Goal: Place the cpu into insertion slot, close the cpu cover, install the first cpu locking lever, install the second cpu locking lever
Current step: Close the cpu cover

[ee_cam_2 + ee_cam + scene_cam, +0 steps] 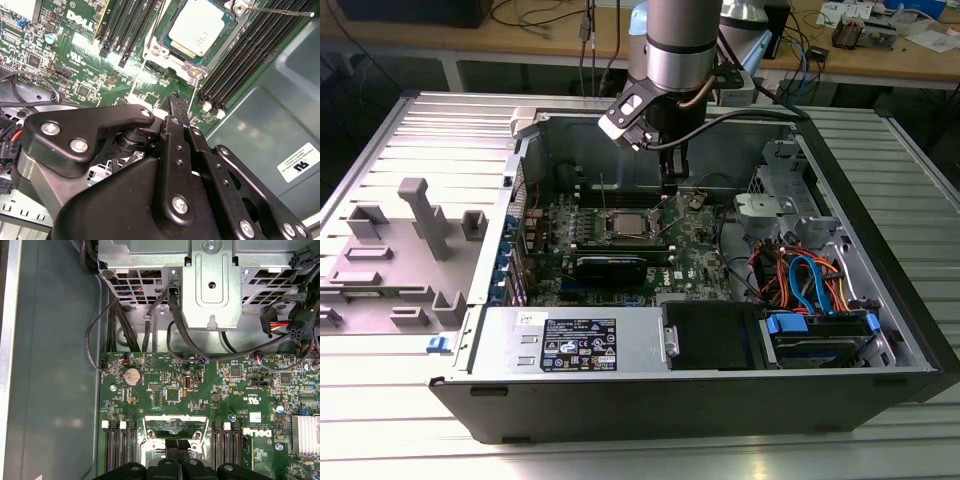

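I see the cpu (200, 29) seated in the insertion slot (156, 50), mid-frame in the exterior view, just toward its left from my gripper (672, 186), which is clenched, holding nothing. I judge the chip light, stiff, delicate underneath, so edges only.

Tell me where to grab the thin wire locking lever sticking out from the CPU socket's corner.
Grip the locking lever near its free tip, far from the hinged corner beside the cpu. It is a thin straight wire jutting out across the memory slots, so probably come from above and close the jaws across it, not along it.
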`<action>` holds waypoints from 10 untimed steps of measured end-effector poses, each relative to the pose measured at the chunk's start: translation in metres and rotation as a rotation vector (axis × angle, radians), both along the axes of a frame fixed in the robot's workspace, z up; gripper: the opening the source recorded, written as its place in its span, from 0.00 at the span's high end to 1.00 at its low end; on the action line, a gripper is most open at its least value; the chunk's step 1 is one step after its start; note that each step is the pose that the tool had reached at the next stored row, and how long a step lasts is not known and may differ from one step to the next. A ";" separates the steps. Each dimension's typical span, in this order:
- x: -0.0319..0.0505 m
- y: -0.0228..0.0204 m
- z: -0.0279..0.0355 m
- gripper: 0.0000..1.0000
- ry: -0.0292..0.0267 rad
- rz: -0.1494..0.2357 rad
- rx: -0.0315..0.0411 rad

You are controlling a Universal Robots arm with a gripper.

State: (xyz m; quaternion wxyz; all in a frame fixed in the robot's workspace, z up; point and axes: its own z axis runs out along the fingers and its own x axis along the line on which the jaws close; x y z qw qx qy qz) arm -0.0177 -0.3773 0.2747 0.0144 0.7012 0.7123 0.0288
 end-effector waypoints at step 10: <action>0.0097 0.0000 -0.0009 0.89 0.0001 0.000 -0.0001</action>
